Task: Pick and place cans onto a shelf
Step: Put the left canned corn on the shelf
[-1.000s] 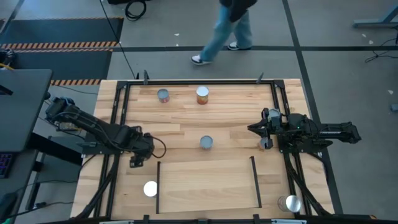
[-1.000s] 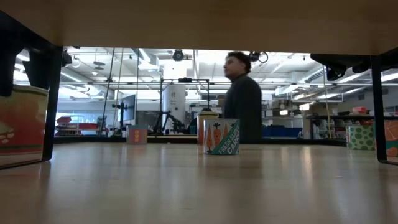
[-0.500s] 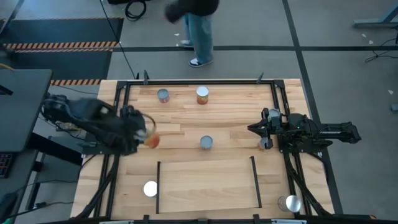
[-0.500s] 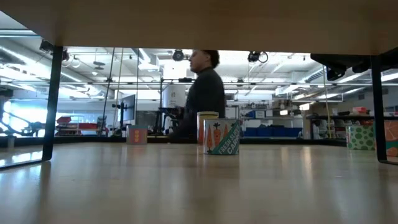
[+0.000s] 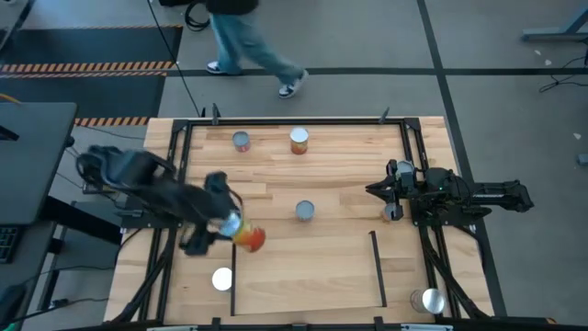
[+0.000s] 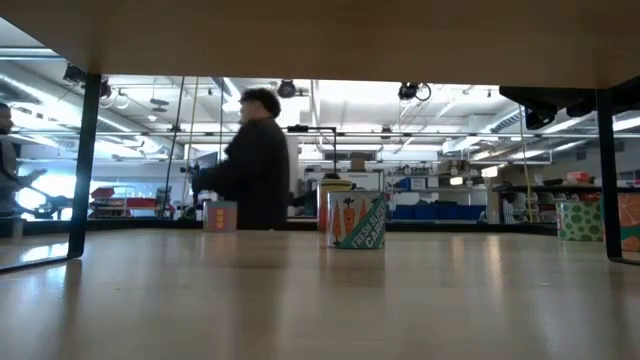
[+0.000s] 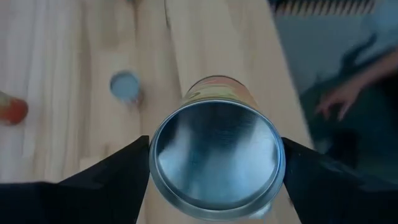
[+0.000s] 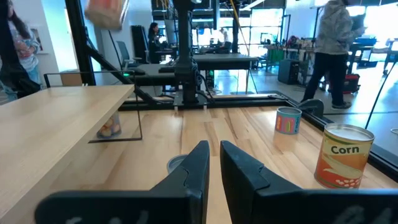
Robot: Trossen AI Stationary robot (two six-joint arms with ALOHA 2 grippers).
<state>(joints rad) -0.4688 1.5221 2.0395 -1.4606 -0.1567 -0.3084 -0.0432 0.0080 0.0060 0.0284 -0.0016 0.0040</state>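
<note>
My left gripper (image 5: pixel 237 230) is shut on a can with an orange side (image 5: pixel 248 237) and carries it in the air over the far left corner of the shelf (image 5: pixel 312 271), a raised pale-wood panel between two black rails. The can's silver end (image 7: pixel 216 155) fills the left wrist view. More cans stand upright on the table: two at the far edge (image 5: pixel 241 141) (image 5: pixel 299 140), one in the middle (image 5: pixel 305 211), a white-topped one (image 5: pixel 222 279) left of the shelf and a silver one (image 5: pixel 428 300) at the near right. My right gripper (image 5: pixel 372 190) waits shut and level at the table's right side. My left gripper pinches the can's round side wall (image 7: pixel 153 163) between its two fingers (image 7: pixel 121 177), one on each side, just below the silver end. The fingers slant down from the table's left. The can hangs tilted and lifted clear of table and shelf.
The black frame (image 5: pixel 276 120) edges the tabletop. The corn can (image 8: pixel 343 155) and a smaller can (image 8: pixel 288 120) stand ahead of my right gripper (image 8: pixel 214 163). A person (image 5: pixel 248 41) walks past behind the table's far edge. Bare wood lies across the shelf panel.
My left gripper has risen from the table left of the shelf with the can in its hold. It swung toward the table's right and tipped away from straight down. The can has come clear of the table and is tilted. The person has walked left.
</note>
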